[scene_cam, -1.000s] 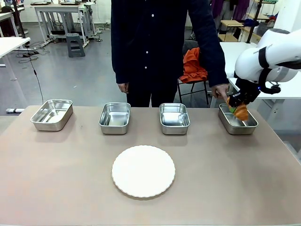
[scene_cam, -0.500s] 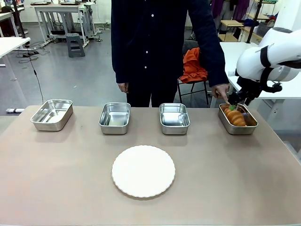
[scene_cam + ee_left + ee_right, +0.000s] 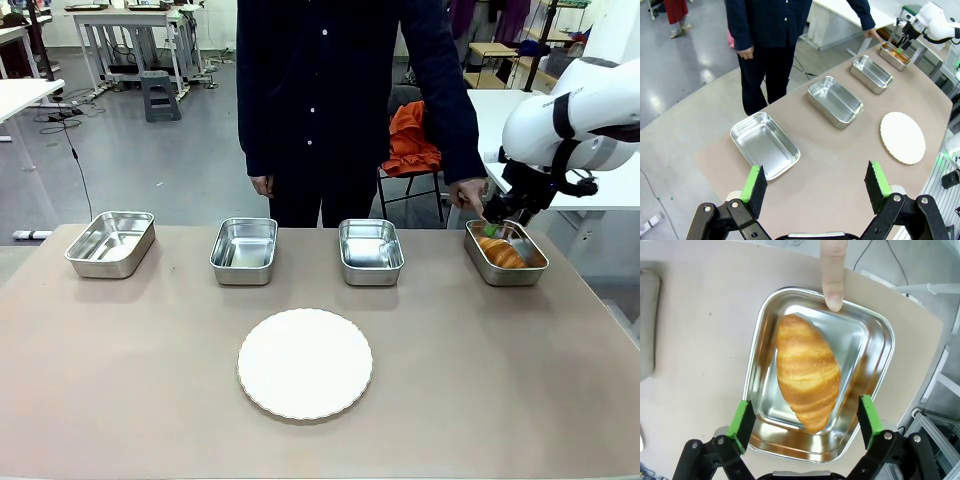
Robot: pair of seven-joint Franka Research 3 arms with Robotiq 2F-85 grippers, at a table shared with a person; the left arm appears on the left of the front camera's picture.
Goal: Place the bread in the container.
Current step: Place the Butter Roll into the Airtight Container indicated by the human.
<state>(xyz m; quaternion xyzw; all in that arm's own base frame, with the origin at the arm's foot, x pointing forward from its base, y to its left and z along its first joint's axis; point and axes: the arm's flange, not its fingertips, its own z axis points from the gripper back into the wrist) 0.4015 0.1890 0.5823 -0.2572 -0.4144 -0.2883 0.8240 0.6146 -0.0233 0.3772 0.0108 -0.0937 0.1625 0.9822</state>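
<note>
The golden-brown bread (image 3: 807, 371) lies inside the shiny steel container (image 3: 870, 337), the far-right tray (image 3: 529, 270) on the table. My right gripper (image 3: 805, 422) hovers open straight above it, its green pads (image 3: 743, 419) apart on either side of the loaf and touching nothing. In the front view that gripper (image 3: 498, 229) hangs over the tray's far end, with the bread (image 3: 501, 253) below it. A person's finger (image 3: 832, 275) points at the tray's rim. My left gripper (image 3: 815, 187) is open and high above the table's left end.
Three more steel trays (image 3: 111, 243) (image 3: 244, 250) (image 3: 370, 251) stand in a row along the far edge. A round white scalloped plate (image 3: 305, 362) sits mid-table. The person (image 3: 340, 100) stands at the far side, one hand (image 3: 466, 192) by the right tray.
The bread has left my right gripper and now lies in the far-right tray. The gripper has lifted slightly above it.
</note>
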